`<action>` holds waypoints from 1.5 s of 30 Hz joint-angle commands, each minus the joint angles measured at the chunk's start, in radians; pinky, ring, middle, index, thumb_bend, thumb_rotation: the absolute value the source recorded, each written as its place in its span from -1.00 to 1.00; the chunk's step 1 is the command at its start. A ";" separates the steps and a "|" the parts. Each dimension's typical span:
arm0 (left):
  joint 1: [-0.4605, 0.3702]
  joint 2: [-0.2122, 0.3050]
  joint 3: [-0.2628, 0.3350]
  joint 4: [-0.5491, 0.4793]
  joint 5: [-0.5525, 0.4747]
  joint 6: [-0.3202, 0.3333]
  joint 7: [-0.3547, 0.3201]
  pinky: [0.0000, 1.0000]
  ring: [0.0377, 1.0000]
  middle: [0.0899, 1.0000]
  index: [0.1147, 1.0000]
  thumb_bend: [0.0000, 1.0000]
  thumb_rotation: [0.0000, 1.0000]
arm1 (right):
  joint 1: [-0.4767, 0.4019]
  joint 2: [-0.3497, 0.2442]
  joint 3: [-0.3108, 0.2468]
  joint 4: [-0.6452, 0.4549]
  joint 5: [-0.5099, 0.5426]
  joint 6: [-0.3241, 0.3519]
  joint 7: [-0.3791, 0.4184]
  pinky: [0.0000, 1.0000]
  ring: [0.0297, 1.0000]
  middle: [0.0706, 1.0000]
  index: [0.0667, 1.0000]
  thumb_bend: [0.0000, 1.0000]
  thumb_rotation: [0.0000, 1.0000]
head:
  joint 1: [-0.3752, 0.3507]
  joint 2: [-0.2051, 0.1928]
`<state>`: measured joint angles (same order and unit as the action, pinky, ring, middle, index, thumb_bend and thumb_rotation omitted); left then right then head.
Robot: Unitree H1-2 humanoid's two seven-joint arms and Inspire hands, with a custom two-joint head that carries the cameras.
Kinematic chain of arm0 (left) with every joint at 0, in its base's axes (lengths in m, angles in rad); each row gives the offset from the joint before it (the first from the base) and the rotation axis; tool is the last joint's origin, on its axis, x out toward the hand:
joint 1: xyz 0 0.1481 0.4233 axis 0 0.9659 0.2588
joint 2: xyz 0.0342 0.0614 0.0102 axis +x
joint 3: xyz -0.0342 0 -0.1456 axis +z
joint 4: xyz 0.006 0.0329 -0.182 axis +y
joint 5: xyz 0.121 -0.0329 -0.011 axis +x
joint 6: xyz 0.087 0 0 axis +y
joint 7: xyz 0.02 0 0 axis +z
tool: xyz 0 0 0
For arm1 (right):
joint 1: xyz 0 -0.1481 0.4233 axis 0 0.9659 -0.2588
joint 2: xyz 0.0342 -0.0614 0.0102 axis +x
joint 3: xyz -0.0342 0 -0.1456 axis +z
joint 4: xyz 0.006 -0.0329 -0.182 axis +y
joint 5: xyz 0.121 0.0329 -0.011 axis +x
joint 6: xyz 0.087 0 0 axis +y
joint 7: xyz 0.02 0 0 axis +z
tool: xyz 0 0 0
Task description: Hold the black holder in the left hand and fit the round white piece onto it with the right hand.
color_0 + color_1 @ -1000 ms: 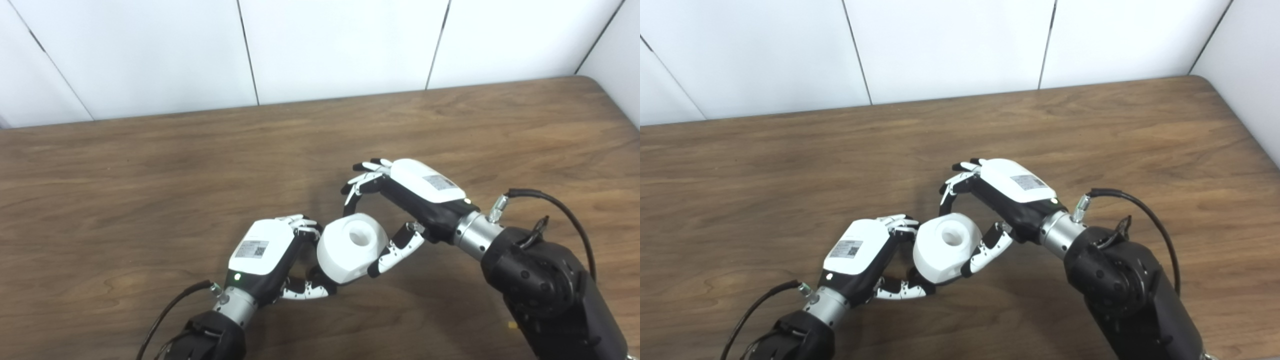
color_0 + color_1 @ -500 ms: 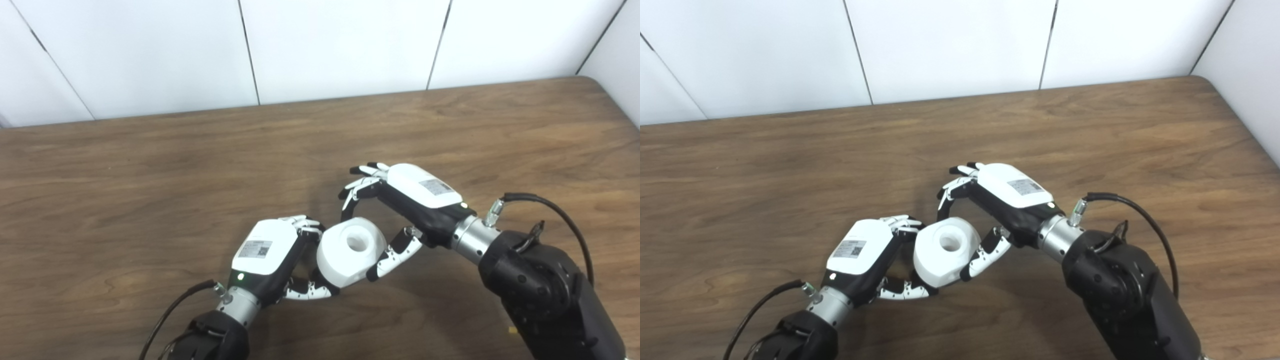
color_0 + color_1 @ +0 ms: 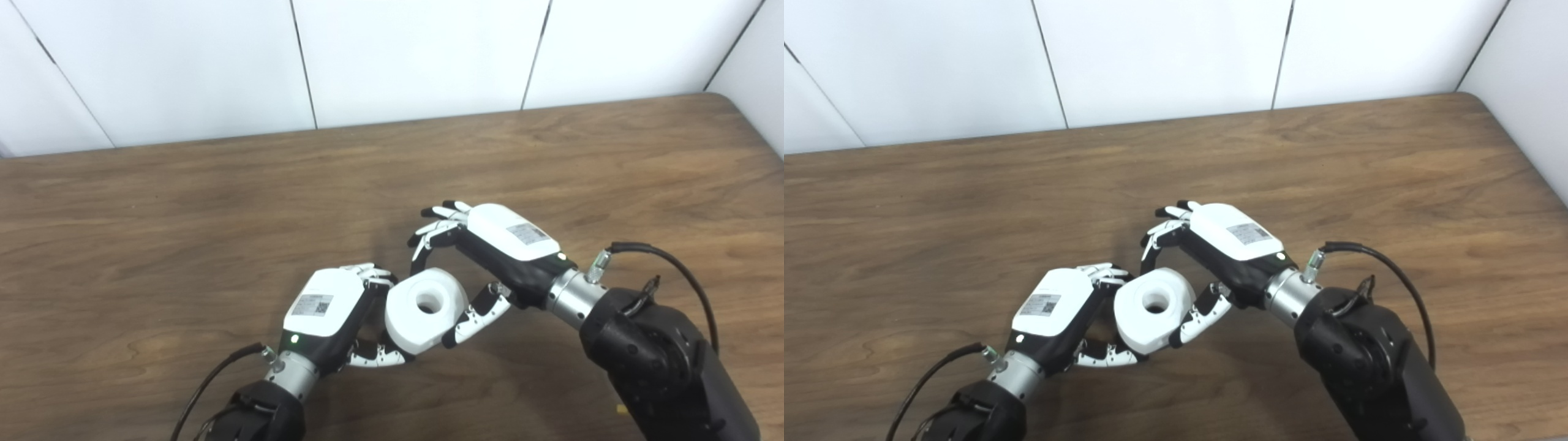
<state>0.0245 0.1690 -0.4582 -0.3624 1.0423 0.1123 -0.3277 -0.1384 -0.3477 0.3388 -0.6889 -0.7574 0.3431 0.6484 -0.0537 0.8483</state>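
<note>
White plastic, thick and round with faceted edges and a smooth central hole facing up toward my cameras: that is the round white piece (image 3: 424,308) as I see it, sitting low over the wooden table (image 3: 184,202) near its front middle, between my two hands. My right hand (image 3: 490,257) is clamped on it, fingers (image 3: 429,236) curled over its far rim and the thumb pressed against its near right side. My left hand (image 3: 334,315) sits just beside it on the left, its fingers curled in toward the piece's underside; the black holder is hidden behind the piece and the hand, so I cannot tell whether that hand grips it or is merely closed. Compared with a second ago, the right hand has shifted left and slightly down, carrying the white piece closer against the left hand, and the hole now faces me more squarely. The left hand has barely moved.
</note>
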 commanded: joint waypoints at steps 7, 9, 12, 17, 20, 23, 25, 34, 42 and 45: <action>0.014 0.010 -0.012 -0.005 0.032 0.017 -0.048 0.68 0.71 0.53 -0.16 0.03 -0.89 | -0.008 -0.012 0.020 -0.014 -0.022 -0.001 0.057 1.00 0.87 0.56 -0.01 0.48 -0.51 | -0.005 0.001; 0.014 0.011 -0.012 -0.005 0.031 0.016 -0.049 0.69 0.71 0.54 -0.16 0.03 -0.89 | -0.007 -0.011 0.018 -0.016 -0.024 0.007 0.064 1.00 0.88 0.57 0.08 0.87 -0.33 | -0.006 0.000; 0.015 0.010 -0.011 -0.006 0.028 0.017 -0.049 0.68 0.71 0.53 -0.16 0.03 -0.89 | -0.006 -0.010 0.016 -0.017 -0.028 0.011 0.072 1.00 0.91 0.58 0.12 0.99 -0.24 | -0.006 0.000; 0.016 0.008 -0.012 -0.006 0.032 0.016 -0.053 0.69 0.71 0.53 -0.16 0.03 -0.89 | -0.001 -0.005 0.006 -0.019 -0.033 0.007 0.085 1.00 0.93 0.60 0.18 1.00 -0.17 | -0.007 0.000; 0.014 0.010 -0.014 -0.006 0.038 0.014 -0.057 0.68 0.71 0.53 -0.16 0.03 -0.89 | -0.001 -0.002 0.003 -0.018 -0.036 0.007 0.092 1.00 0.95 0.62 0.27 1.00 -0.13 | -0.007 0.000; 0.013 0.011 -0.017 -0.007 0.044 0.018 -0.068 0.69 0.71 0.54 -0.16 0.03 -0.89 | -0.007 -0.008 0.007 -0.020 -0.045 0.010 0.115 1.00 0.97 0.66 0.40 1.00 -0.10 | -0.006 0.000; 0.012 0.010 -0.017 -0.009 0.046 0.021 -0.078 0.69 0.71 0.54 -0.16 0.03 -0.89 | -0.010 -0.015 0.011 -0.019 -0.058 0.005 0.129 1.00 0.99 0.68 0.47 1.00 -0.09 | -0.006 0.000; 0.012 0.013 -0.020 -0.011 0.052 0.028 -0.099 0.69 0.71 0.53 -0.16 0.03 -0.89 | -0.009 -0.023 0.003 -0.020 -0.066 0.006 0.154 1.00 1.00 0.75 0.61 1.00 -0.09 | -0.006 0.000; 0.009 0.016 -0.024 -0.012 0.063 0.039 -0.121 0.69 0.71 0.53 -0.16 0.03 -0.89 | -0.054 -0.001 -0.038 -0.068 -0.032 0.076 0.189 1.00 1.00 0.78 0.63 1.00 -0.07 | -0.006 -0.003; 0.010 0.018 -0.023 -0.009 0.059 0.035 -0.115 0.68 0.71 0.53 -0.16 0.03 -0.89 | -0.101 0.002 -0.065 -0.099 -0.021 0.115 0.236 1.00 1.00 0.78 0.62 1.00 -0.07 | -0.005 -0.004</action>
<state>0.0182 0.1658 -0.4725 -0.3924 1.0743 0.1394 -0.3955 -0.1779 -0.3497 0.2998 -0.7387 -0.7892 0.4414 0.8748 -0.0583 0.8437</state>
